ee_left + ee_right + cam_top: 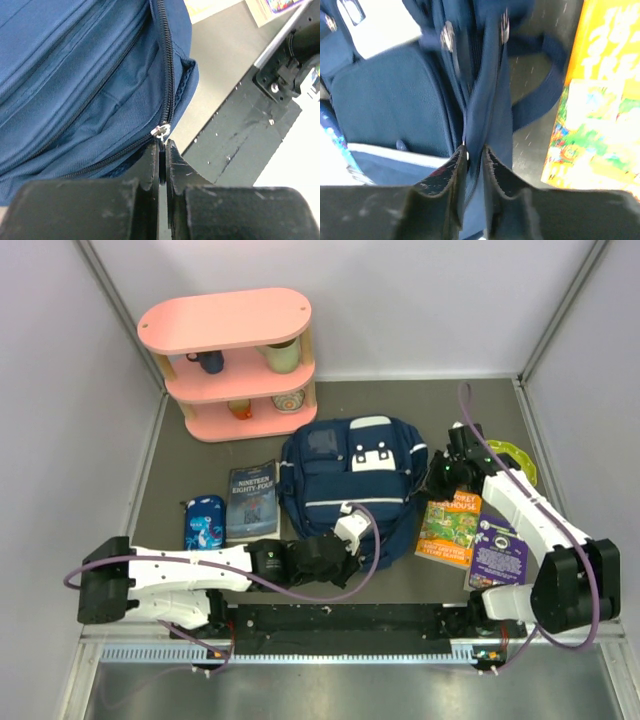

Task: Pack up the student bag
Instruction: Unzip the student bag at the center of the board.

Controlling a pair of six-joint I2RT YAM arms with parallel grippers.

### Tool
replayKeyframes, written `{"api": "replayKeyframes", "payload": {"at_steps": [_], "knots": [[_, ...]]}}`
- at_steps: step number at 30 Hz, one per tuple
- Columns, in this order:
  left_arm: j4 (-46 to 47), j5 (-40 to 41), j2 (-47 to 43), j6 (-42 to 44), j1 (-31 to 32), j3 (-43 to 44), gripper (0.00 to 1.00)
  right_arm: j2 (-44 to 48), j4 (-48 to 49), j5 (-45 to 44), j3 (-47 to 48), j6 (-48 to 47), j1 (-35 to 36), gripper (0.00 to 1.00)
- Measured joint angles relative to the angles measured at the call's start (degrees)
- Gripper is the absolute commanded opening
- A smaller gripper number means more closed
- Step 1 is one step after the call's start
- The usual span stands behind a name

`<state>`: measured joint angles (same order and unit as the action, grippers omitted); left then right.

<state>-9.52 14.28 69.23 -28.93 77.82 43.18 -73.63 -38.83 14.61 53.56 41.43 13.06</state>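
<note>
The student bag (345,480), a navy backpack with white patches, lies flat in the middle of the table. My left gripper (358,530) is at its near edge. In the left wrist view its fingers (162,152) are shut on the metal zipper pull (161,131), where the black zipper bends round the bag's (75,75) corner. My right gripper (440,476) is at the bag's right side. In the right wrist view it (475,150) is shut on a raised fold of the navy fabric (487,100); this view is blurred.
A pink three-tier shelf (235,360) with mugs stands at the back left. A dark paperback (252,498) and a blue pencil case (204,521) lie left of the bag. An orange book (450,527) and a purple book (497,552) lie to its right. A yellow-green item (515,460) sits behind my right arm.
</note>
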Motion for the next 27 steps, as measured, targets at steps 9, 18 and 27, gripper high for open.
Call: {"api": "replayKeyframes", "payload": {"at_steps": [9, 18, 27], "knots": [[-3.8, -5.92, 7.13, -2.23, 1.49, 4.31, 0.0, 14.8, 1.01, -5.6, -0.37, -2.73, -2.43, 0.99], [-3.72, -5.57, 18.51, -2.91, 1.49, 15.98, 0.0, 41.31, -3.89, 7.61, -17.62, 8.22, -2.43, 0.87], [-3.74, -9.27, 20.79, -1.62, -2.8, 18.56, 0.0, 41.94, -7.67, 9.55, -22.6, 13.77, -2.29, 0.78]]}}
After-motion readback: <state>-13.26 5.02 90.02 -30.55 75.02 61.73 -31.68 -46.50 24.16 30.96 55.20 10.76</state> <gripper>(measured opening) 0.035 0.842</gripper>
